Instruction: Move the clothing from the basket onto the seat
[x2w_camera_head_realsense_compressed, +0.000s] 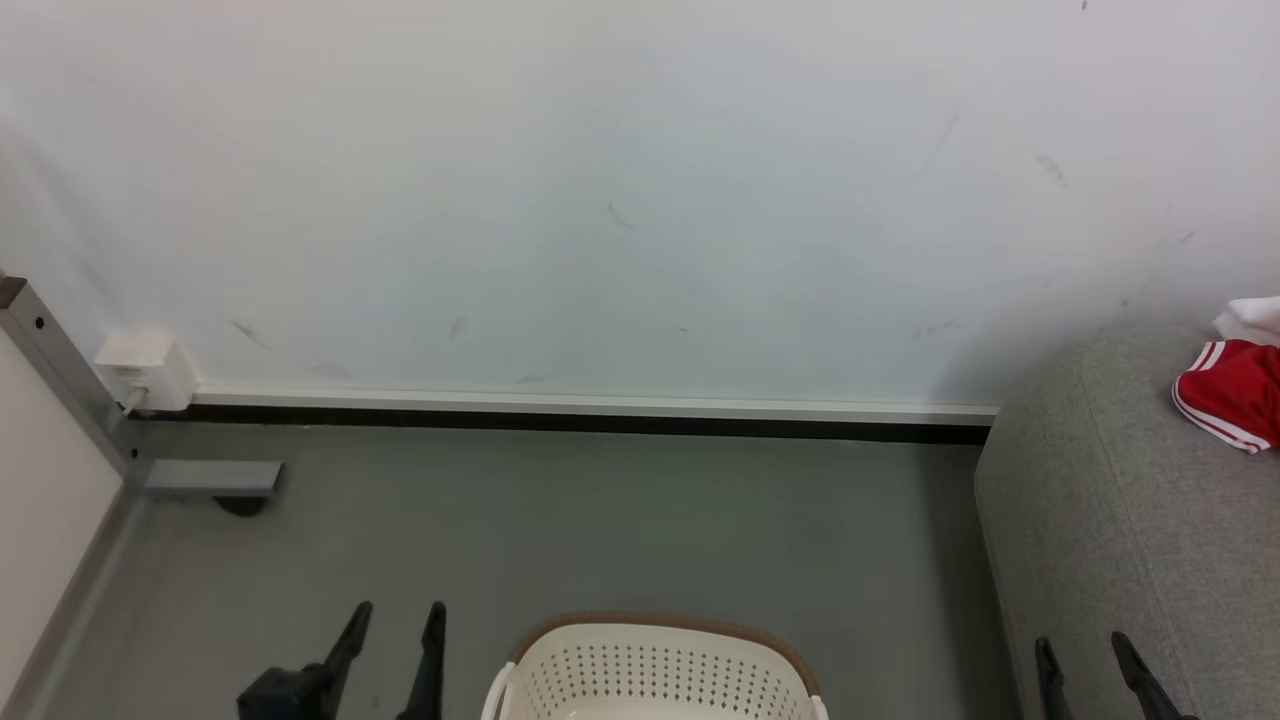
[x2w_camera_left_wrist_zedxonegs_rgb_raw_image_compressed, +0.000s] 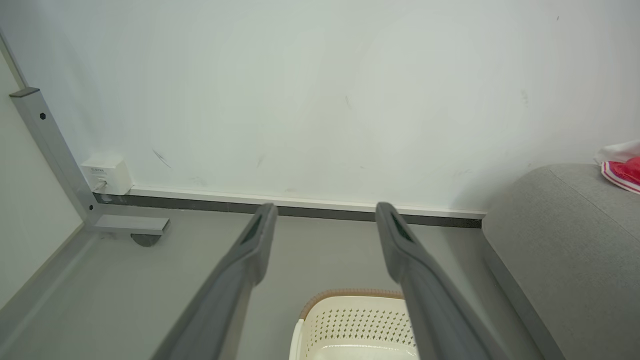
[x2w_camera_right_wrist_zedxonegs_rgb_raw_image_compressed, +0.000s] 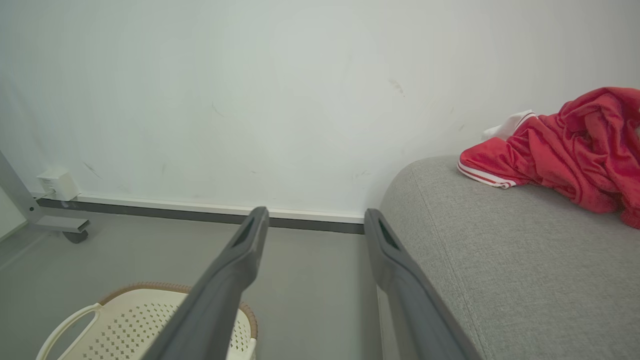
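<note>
Grey seat (x2w_camera_right_wrist_zedxonegs_rgb_raw_image_compressed: 500, 260), clothing (x2w_camera_right_wrist_zedxonegs_rgb_raw_image_compressed: 565, 150) crumpled beside wall (x2w_camera_right_wrist_zedxonegs_rgb_raw_image_compressed: 300, 100)

Red clothing (x2w_camera_right_wrist_zedxonegs_rgb_raw_image_compressed: 570, 145) with white stripes lies crumpled on the grey seat (x2w_camera_head_realsense_compressed: 1100, 520), at the far right. The cream, perforated, brown-rimmed basket (x2w_camera_head_realsense_compressed: 650, 665) stands upright, near, left of the seat and apart from it.

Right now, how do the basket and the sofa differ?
The basket is cream perforated plastic with a brown rim; the sofa is grey fabric. The basket is far smaller than the sofa. The red clothing lies on the sofa, while the part of the basket's inside in view holds none. Both stand on the grey floor by the white wall.
</note>
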